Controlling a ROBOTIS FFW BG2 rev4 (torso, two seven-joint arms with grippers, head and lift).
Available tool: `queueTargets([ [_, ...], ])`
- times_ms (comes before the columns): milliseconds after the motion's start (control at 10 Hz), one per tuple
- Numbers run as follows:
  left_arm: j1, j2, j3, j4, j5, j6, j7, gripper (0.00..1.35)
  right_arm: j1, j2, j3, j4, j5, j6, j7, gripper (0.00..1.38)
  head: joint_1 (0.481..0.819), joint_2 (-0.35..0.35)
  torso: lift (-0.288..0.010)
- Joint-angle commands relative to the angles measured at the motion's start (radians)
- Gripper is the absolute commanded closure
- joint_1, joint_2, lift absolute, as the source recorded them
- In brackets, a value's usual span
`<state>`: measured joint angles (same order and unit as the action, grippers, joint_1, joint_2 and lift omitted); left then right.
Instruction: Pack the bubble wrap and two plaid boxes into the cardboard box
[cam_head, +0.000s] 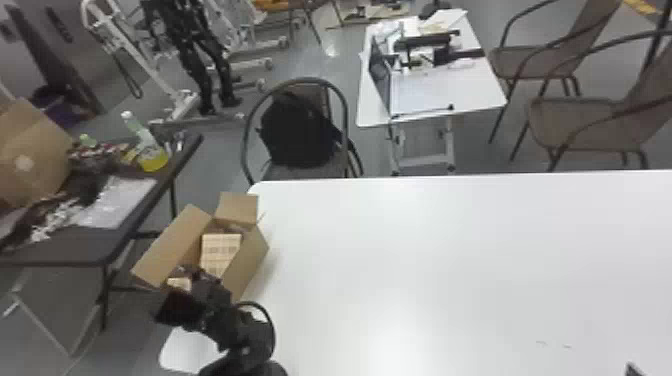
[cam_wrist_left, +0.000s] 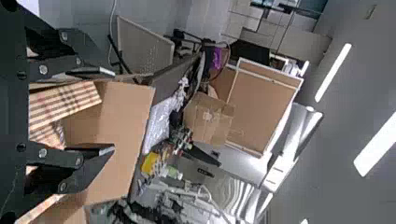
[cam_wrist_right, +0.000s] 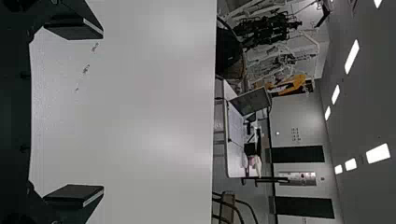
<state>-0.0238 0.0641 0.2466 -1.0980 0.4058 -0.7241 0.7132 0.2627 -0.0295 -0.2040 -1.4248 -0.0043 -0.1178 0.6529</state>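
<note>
The open cardboard box (cam_head: 247, 262) stands at the white table's left edge, flaps spread. Inside lies a plaid box (cam_head: 220, 250); more plaid surface (cam_head: 178, 284) shows nearer the arm. My left gripper (cam_head: 194, 276) is over the carton's near part. From the left wrist, the gripper (cam_wrist_left: 113, 110) is open, with plaid boxes (cam_wrist_left: 65, 103) behind its fingers and a cardboard flap (cam_wrist_left: 126, 126) beyond. At the head view's bottom right corner is my right gripper (cam_head: 634, 370); its wrist view has the gripper (cam_wrist_right: 103, 112) open above the tabletop. I cannot tell where the bubble wrap is.
The white table (cam_head: 450, 260) extends right from the carton. A dark side table (cam_head: 75, 245) at the left holds a crinkled clear plastic sheet (cam_head: 117, 202), a bottle (cam_head: 150, 157) and another carton (cam_head: 30, 150). A chair with a black backpack (cam_head: 300, 132) stands beyond the white table.
</note>
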Motion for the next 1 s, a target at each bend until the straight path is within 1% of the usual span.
queueTargets([
  [0, 0.105, -0.024, -0.115, -0.117, -0.019, -0.098, -0.001, 0.13, 0.009, 0.000, 0.000, -0.008, -0.008, 0.000, -0.001, 0.13, 0.695, 0.350, -0.014],
  [100, 0.200, -0.052, -0.142, -0.264, -0.127, -0.092, -0.026, 0.14, 0.020, 0.002, 0.000, -0.026, -0.011, -0.011, -0.001, 0.13, 0.695, 0.350, -0.014],
  [200, 0.292, -0.067, -0.144, -0.379, -0.202, -0.051, -0.146, 0.14, 0.035, 0.008, -0.002, -0.057, -0.011, -0.025, -0.018, 0.13, 0.695, 0.350, -0.014],
  [300, 0.369, -0.067, -0.187, -0.436, -0.237, -0.035, -0.242, 0.14, 0.058, 0.016, -0.002, -0.088, -0.013, -0.046, -0.044, 0.13, 0.695, 0.292, -0.014],
  [400, 0.435, -0.052, -0.240, -0.457, -0.292, -0.040, -0.267, 0.14, 0.092, 0.028, 0.000, -0.143, 0.014, -0.080, -0.073, 0.13, 0.695, 0.261, -0.014],
  [500, 0.492, -0.036, -0.273, -0.457, -0.292, -0.014, -0.305, 0.14, 0.138, 0.030, 0.001, -0.209, 0.067, -0.105, -0.096, 0.13, 0.695, 0.201, -0.014],
  [600, 0.547, -0.027, -0.288, -0.457, -0.311, 0.037, -0.339, 0.13, 0.179, 0.030, 0.005, -0.246, 0.109, -0.120, -0.128, 0.13, 0.695, 0.157, -0.014],
  [700, 0.584, -0.032, -0.248, -0.456, -0.377, 0.066, -0.432, 0.14, 0.207, 0.030, 0.005, -0.243, 0.116, -0.137, -0.153, 0.13, 0.695, 0.122, -0.014],
  [800, 0.610, -0.032, -0.224, -0.447, -0.394, 0.092, -0.509, 0.14, 0.227, 0.030, 0.008, -0.244, 0.115, -0.146, -0.174, 0.13, 0.695, 0.108, -0.014],
  [900, 0.625, -0.035, -0.221, -0.436, -0.381, 0.097, -0.511, 0.14, 0.239, 0.030, 0.009, -0.249, 0.116, -0.146, -0.191, 0.13, 0.695, 0.082, -0.014],
])
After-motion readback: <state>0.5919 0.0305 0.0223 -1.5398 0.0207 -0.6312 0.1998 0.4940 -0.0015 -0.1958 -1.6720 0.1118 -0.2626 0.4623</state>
